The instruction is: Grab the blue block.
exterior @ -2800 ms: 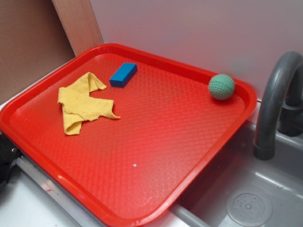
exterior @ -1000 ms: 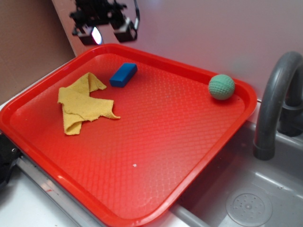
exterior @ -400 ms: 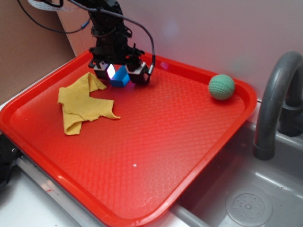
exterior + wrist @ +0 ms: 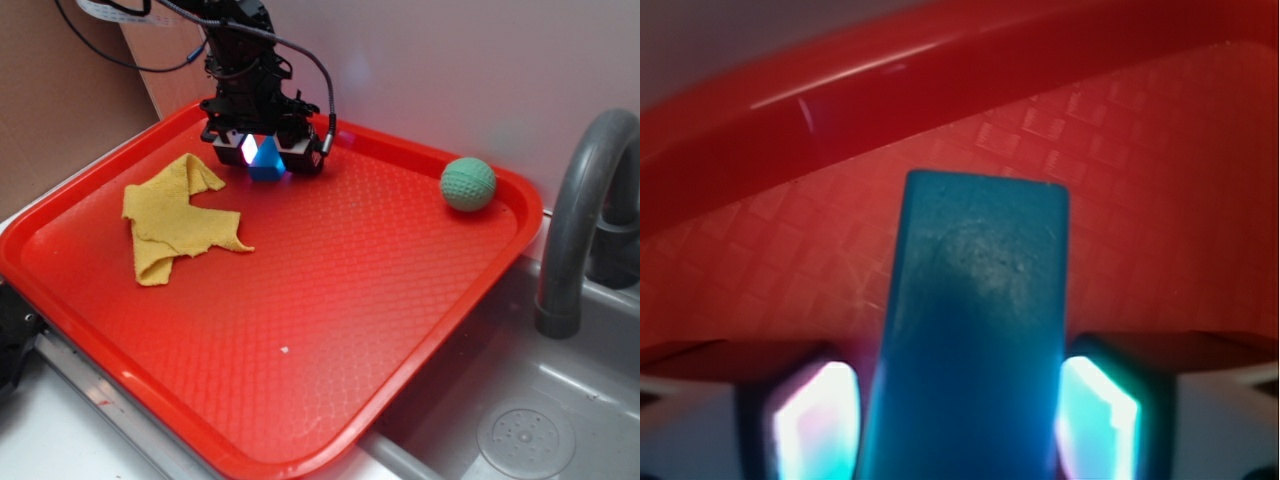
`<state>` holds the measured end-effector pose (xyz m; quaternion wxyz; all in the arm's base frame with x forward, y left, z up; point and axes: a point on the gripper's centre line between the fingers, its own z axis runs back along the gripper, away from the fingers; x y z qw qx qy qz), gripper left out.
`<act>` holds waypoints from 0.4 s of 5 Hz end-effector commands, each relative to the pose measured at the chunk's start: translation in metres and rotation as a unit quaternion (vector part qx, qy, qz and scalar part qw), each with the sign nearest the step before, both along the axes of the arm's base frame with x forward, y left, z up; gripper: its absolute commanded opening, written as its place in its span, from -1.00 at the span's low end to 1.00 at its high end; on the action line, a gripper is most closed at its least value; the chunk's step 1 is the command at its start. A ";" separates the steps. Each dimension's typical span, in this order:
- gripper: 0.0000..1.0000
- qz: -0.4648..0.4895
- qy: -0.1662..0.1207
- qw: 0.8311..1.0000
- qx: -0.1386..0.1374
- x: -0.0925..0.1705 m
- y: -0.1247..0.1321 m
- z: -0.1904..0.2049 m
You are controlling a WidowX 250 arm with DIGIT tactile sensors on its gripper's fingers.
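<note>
The blue block (image 4: pixel 266 162) lies on the red tray (image 4: pixel 330 300) near its far-left rim. My gripper (image 4: pixel 268 152) is down over it, one finger on each side. In the wrist view the block (image 4: pixel 975 330) fills the space between the two lit pads (image 4: pixel 812 425). The right pad sits against the block's side and the left pad shows a thin gap. The jaws stand open, close around the block. The block rests on the tray.
A crumpled yellow cloth (image 4: pixel 178 215) lies just left of the gripper. A green dimpled ball (image 4: pixel 468 184) sits at the tray's far-right corner. A grey tap (image 4: pixel 585 220) and sink (image 4: pixel 525 435) are on the right. The tray's raised rim (image 4: pixel 840 95) is right behind the block.
My gripper came in from the top left and lowered onto the tray. It now straddles the blue block. The block has turned and shifted slightly; the cloth and ball have stayed in place.
</note>
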<state>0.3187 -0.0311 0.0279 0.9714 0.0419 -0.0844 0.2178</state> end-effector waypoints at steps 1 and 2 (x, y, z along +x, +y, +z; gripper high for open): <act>-1.00 0.009 0.015 1.000 0.023 -0.020 -0.020 0.108; -1.00 0.015 0.041 0.998 0.039 -0.036 -0.036 0.157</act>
